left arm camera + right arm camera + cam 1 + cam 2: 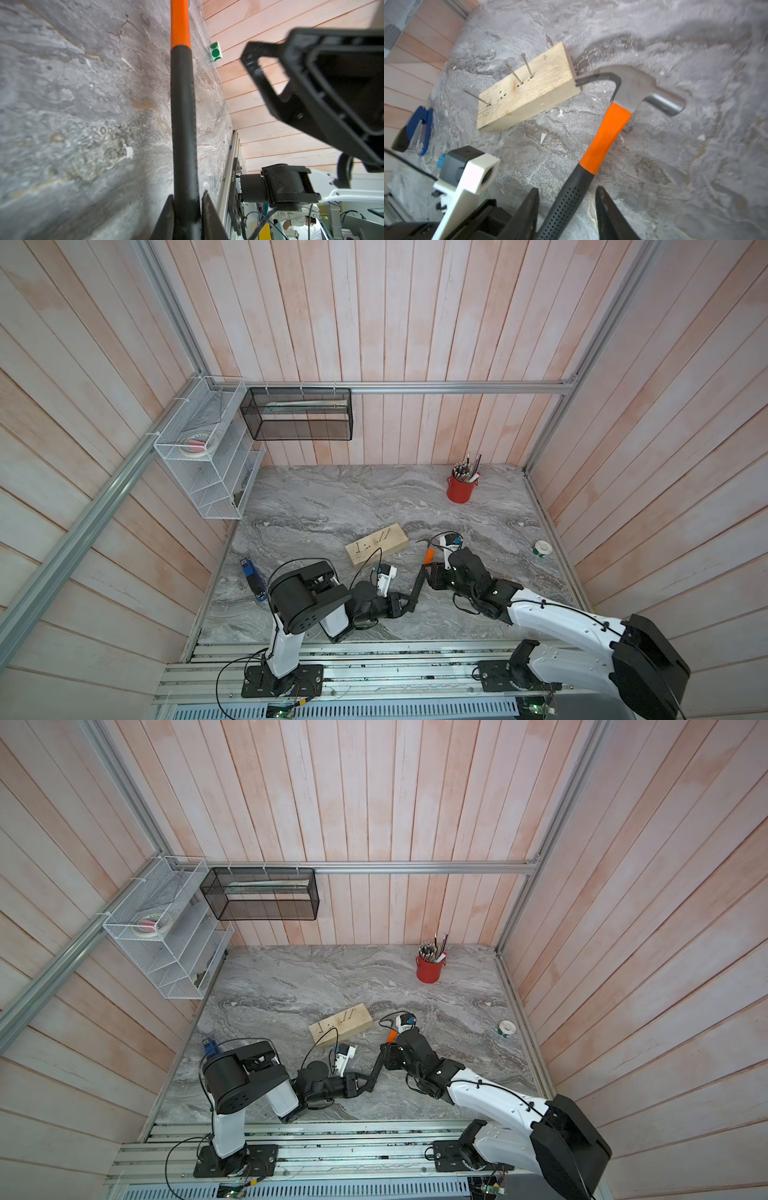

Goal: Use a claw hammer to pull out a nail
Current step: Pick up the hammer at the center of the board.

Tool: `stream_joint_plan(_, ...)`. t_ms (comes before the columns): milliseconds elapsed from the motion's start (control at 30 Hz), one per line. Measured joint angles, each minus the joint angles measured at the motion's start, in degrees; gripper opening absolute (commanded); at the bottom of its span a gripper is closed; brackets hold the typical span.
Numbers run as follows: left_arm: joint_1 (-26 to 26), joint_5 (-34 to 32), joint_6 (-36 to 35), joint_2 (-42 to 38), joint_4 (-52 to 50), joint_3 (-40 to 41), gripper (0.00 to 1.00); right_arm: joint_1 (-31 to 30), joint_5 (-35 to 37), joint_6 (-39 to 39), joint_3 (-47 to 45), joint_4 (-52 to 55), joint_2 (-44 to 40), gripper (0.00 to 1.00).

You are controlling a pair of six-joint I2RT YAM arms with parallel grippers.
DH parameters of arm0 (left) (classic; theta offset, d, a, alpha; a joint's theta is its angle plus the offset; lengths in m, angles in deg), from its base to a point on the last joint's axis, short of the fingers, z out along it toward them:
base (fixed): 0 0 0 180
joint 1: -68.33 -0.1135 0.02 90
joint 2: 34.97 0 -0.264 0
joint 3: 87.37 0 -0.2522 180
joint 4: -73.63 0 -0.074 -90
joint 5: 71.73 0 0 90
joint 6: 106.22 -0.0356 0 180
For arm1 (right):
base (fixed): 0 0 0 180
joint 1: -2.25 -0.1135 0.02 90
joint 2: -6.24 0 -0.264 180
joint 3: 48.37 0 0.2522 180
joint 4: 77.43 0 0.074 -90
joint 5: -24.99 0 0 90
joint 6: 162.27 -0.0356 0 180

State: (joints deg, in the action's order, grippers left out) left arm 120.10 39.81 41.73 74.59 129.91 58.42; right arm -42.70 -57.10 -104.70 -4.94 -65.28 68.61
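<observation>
claw hammer (pixel 604 141) stretched slantwise over the grey marbled desk (pixel 332 497), steel head away from the arms, black handle toward them. left pincer (pixel 188 195) clamped on the butt end of the black handle, both fingers pressed against it. right pincer (pixel 568 188) parted wide: its fingers (pixel 608 207) flank the handle further up, below the orange shaft, clear of it. the curved claw points at the end face of the wooden block (pixel 529 87); its tip is just beside the block's corner, contact cannot be told. three nails (pixel 517 73) stand tilted from the block's top, apart from the claw, with empty holes between them. blue stapler (pixel 415 128) lies beyond the block's other end. the left arm's white camera mount (pixel 467 176) sits near the block's long side. red cup of pens (pixel 461 489) toward the rear right and roll of green dot stickers (pixel 542 548) by the right edge — both well apart from the hammer. white wire rack (pixel 208 456) and black mesh basket (pixel 299 414) hang on the walls.
</observation>
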Motion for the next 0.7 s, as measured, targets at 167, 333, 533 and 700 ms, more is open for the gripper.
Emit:
stream_joint_plan(167,-1.25,0.02,-2.45,-12.15,-19.02,-1.29,0.00,0.07,1.25,16.52,-3.28,-2.19,-11.39,0.66)
stream_joint_plan(333,-2.97,-0.59,-6.21,-23.32,-38.77,-7.48,0.00,-0.44,-0.17,35.34,-14.19,-15.69,-20.57,0.72)
stream_joint_plan(533,-6.29,0.94,-11.15,-30.10,-57.79,-16.90,0.00,-0.68,-4.52,58.34,-21.59,-32.79,-15.13,0.74)
stream_joint_plan(700,-9.01,4.07,-13.84,-32.94,-68.50,-21.05,0.00,-1.60,-5.88,70.05,-22.27,-48.04,-5.09,0.73)
